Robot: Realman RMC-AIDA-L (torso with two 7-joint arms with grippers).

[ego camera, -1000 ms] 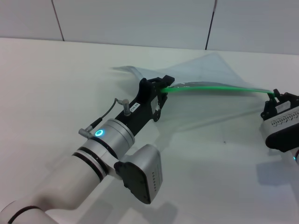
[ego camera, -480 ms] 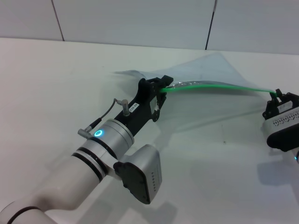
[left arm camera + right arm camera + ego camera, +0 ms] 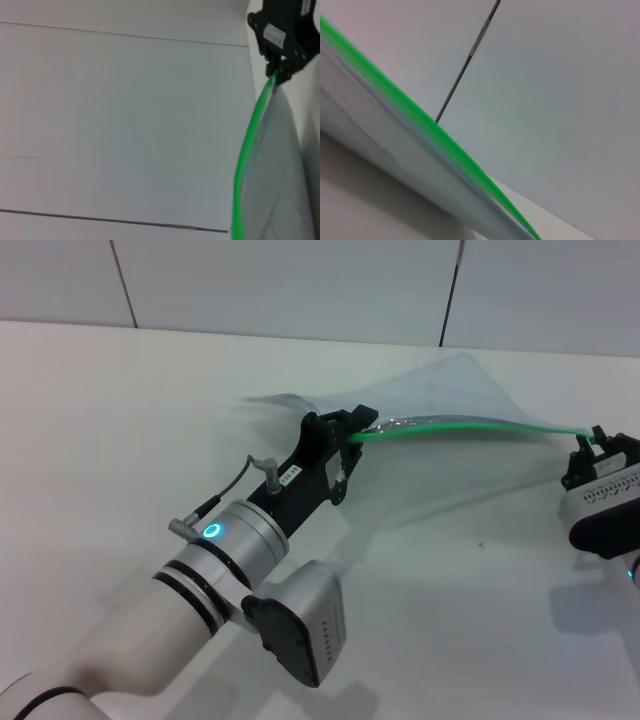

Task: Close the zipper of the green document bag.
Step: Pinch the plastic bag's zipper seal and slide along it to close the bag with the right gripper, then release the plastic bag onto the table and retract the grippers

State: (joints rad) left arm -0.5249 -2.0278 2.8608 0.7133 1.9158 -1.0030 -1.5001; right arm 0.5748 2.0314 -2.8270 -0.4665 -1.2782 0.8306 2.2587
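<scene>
The green document bag [image 3: 440, 390], a translucent pale pouch, hangs lifted above the white table between my two grippers. Its zipper [image 3: 460, 423] is a bright green strip stretched along the near edge. My left gripper [image 3: 355, 430] is shut on the strip's left end. My right gripper [image 3: 597, 443] pinches the strip's right end, where a small green piece sticks up. The left wrist view shows the zipper [image 3: 246, 150] running to the right gripper [image 3: 280, 76], with the bag [image 3: 272, 170] beside it. The zipper [image 3: 420, 120] and bag [image 3: 380, 145] cross the right wrist view.
The white table [image 3: 120, 410] lies beneath the bag, backed by a pale panelled wall [image 3: 300, 280]. My left arm's large silver wrist [image 3: 230, 550] reaches diagonally over the table's near left part.
Both grippers have stayed roughly in place. The green strip still bows slightly upward between them.
</scene>
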